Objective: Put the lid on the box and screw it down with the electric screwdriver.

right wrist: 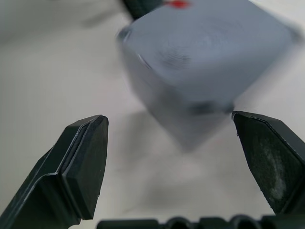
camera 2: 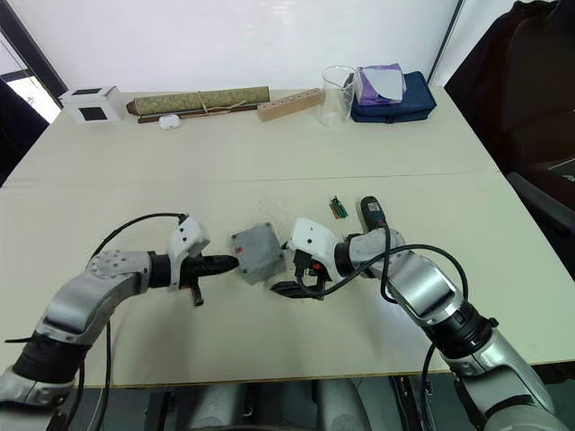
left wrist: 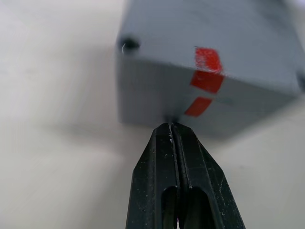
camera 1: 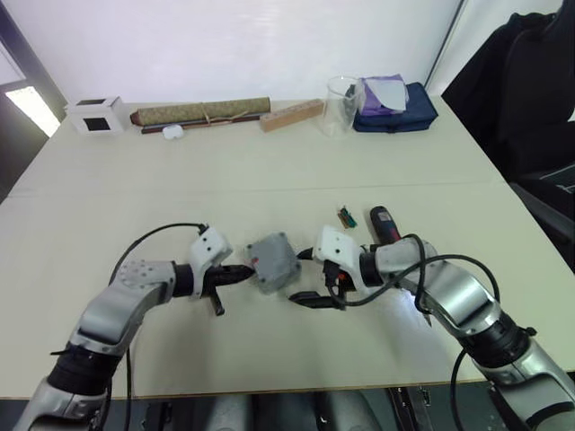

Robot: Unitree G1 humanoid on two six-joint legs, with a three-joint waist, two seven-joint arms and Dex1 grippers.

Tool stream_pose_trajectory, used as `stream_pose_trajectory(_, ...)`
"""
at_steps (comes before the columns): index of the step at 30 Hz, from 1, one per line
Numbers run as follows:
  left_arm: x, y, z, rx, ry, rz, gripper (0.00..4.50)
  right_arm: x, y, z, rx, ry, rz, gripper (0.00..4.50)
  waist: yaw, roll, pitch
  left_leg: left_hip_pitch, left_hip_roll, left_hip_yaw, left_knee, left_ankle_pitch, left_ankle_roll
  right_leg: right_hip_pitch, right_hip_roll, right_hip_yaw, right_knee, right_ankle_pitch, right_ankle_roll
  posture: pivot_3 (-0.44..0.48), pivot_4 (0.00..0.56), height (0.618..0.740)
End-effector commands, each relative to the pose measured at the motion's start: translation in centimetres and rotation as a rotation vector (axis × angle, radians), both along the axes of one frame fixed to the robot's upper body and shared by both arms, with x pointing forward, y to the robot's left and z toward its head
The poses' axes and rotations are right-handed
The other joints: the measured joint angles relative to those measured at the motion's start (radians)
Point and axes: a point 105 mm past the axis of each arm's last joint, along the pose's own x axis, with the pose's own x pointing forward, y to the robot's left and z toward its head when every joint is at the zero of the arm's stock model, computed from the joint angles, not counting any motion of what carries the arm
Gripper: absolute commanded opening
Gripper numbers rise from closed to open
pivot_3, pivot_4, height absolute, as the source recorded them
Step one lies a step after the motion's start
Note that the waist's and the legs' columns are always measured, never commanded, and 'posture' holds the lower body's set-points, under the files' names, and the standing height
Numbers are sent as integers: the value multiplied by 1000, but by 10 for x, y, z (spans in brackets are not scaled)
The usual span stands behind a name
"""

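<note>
Left gripper (camera 1: 241, 272) apparently touching lid (camera 1: 272, 261) edge

We've got a big pale beige table (camera 1: 269, 153) made of two tops pushed together, seam running across the middle. Behind it there's a plain white wall (camera 1: 234, 45). A bright window (camera 1: 31, 108) sits off to the left, and a black chair (camera 1: 526, 99) on the right.
</note>
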Motion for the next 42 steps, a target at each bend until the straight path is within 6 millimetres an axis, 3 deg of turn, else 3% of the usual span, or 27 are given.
stream_pose_trajectory(1, 4, -7, 11, -13, -59, -33, 0, -10, 7, 14, 46, -23, 29, 4473, -3, 0, 0, 0, 0, 0, 0, 0, 0, 0, 0, 0, 0, 0, 0, 0, 150, 740)
stream_pose_trajectory(10, -2, -5, 10, -7, -31, -66, 0, 0, -2, 18, 43, -59, -62, 4473, -1, 0, 0, 0, 0, 0, 0, 0, 0, 0, 0, 0, 0, 0, 0, 0, 150, 740)
stream_pose_trajectory(17, -2, 24, 36, 6, -45, -43, 0, 18, -64, 52, 95, -134, -369, 4473, 4, 0, 0, -1, 0, 0, 0, 0, 0, 0, -1, 0, 0, 0, 0, 0, 150, 740)
stream_pose_trajectory(20, 0, 25, 52, -37, -65, -34, 0, 19, -80, 55, 126, -115, -493, 4473, 2, 0, 0, 0, 0, 0, 0, 0, 0, 0, 0, 0, 0, 0, 0, 0, 150, 740)
stream_pose_trajectory(23, -2, 10, 73, -93, -99, -80, 0, 14, -93, 40, 134, -56, -626, 4473, 3, -1, 0, 0, 0, 0, 0, 0, 0, 0, 0, 0, 0, 0, 0, 0, 150, 740)
stream_pose_trajectory(29, -3, -12, 80, -120, -123, -140, 0, 19, -81, 31, 185, 7, -743, 4473, -6, -1, 0, 1, 0, 1, 0, 0, 0, 0, 0, 1, 0, 0, 0, 0, 150, 740)
stream_pose_trajectory(42, -2, -23, 78, -133, -136, -140, 0, 27, -82, 32, 77, 54, -943, 4473, -1, 0, 0, 0, 0, 1, 0, 0, 0, 0, 0, 1, 1, 0, 0, 0, 150, 740)
